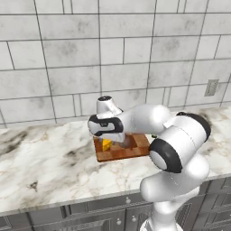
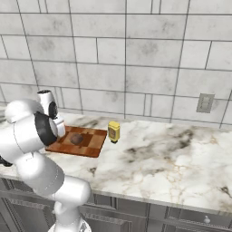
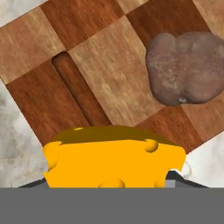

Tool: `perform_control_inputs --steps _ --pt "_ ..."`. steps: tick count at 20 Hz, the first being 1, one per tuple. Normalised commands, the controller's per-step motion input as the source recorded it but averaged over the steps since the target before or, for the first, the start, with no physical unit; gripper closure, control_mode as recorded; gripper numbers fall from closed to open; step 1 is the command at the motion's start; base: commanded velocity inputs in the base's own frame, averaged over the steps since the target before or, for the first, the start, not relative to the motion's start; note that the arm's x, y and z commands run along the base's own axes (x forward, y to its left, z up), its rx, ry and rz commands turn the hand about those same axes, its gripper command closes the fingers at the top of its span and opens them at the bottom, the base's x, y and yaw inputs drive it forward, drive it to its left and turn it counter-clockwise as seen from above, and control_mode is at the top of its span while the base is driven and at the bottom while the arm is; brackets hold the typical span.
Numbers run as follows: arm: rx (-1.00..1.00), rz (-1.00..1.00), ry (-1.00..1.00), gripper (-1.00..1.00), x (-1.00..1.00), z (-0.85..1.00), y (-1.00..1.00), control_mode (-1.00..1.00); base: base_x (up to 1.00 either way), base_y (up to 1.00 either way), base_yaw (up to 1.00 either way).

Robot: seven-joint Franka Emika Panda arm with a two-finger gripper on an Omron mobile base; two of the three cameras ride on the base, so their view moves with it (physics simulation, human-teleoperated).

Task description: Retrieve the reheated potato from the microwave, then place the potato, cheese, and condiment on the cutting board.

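- Three task items concern us: the small yellow-orange cheese wedge point(image 3: 113, 159) sits between the finger tips of the two-finger pincer point(image 1: 108, 143), which we judge to be clamped on it just above the flat checkered wooden cutting board point(image 3: 109, 74).
- On that board rests the roundish brown-grey potato point(image 3: 188, 70), to one side of the cheese and apart from it; in the right base view the potato point(image 2: 76, 138) lies near the board's middle.
- Just beside the cutting board point(image 2: 93, 140), on the marble surface point(image 2: 172, 158), stands the small yellow squeeze bottle of condiment point(image 2: 113, 131), upright and not yet on the board.
- We judge the cheese placement nearly done and the condiment still to come.
- Risk: if the pincer lets go while the wedge hangs above the wood, the wedge could tip or roll toward the board's long groove point(image 3: 76, 89) or its near edge.
- Risk: a release too close to the potato could nudge it, since it is round and likely to roll.
- Risk: as the white arm point(image 1: 176, 144) swings toward the bottle, its bulky elbow could sweep the board's contents.
- Surroundings: a veined pale marble surface over grey cabinet fronts point(image 1: 90, 216), a grey tiled wall point(image 2: 136, 59), and one wall socket point(image 2: 205, 103).
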Motion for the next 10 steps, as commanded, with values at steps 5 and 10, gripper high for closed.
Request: perform_control_inputs --steps 5,10 --pt "0.0 0.0 0.0 1.0 0.34 -0.2 0.0 -1.0 0.0 0.0 0.0" --pt "0.0 0.0 0.0 1.0 0.26 -0.2 0.0 -1.0 0.0 0.0 0.0"
